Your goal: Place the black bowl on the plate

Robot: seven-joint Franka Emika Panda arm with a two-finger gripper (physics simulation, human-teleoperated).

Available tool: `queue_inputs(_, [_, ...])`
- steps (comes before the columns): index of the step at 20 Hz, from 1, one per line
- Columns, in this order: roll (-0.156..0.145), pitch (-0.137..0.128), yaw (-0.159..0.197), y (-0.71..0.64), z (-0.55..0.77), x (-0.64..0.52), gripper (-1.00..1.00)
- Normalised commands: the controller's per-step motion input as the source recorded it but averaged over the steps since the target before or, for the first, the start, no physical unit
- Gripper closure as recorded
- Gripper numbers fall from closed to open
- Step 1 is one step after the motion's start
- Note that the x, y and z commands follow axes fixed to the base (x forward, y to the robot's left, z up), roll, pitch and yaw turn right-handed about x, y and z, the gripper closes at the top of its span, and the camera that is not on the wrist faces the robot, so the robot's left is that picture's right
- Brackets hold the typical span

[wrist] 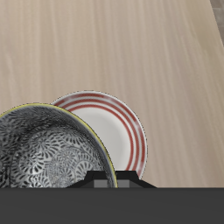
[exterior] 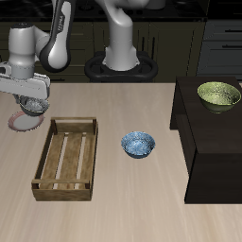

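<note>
My gripper (exterior: 33, 104) hangs near the table's side edge, shut on the rim of the black bowl (exterior: 32, 111). In the wrist view the black bowl (wrist: 44, 162) shows its grey-white speckled inside, held close under the camera. The plate (wrist: 122, 131), with red rings and a pale centre, lies on the table partly beneath the bowl. In the exterior view a large crescent of the plate shows below the gripper. I cannot tell whether the bowl touches the plate.
A wooden slatted tray (exterior: 66, 159) lies beside the plate, toward the table's middle. A blue patterned bowl (exterior: 139, 144) sits past the tray. A yellow-green bowl (exterior: 218, 95) rests on a black cabinet (exterior: 213, 142) at the far side.
</note>
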Motion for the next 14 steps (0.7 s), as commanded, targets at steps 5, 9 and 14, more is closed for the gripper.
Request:
queue_inputs(5, [-0.028,-0.011,-0.002,-0.08,-0.08,0.20,1.00])
queue_inputs(9, [-0.077,0.023,0.003,-0.08,-0.21,0.16,1.00])
queue_inputs(14, [-0.031,0.050,-0.020,-0.03,-0.18,0.05,-1.00])
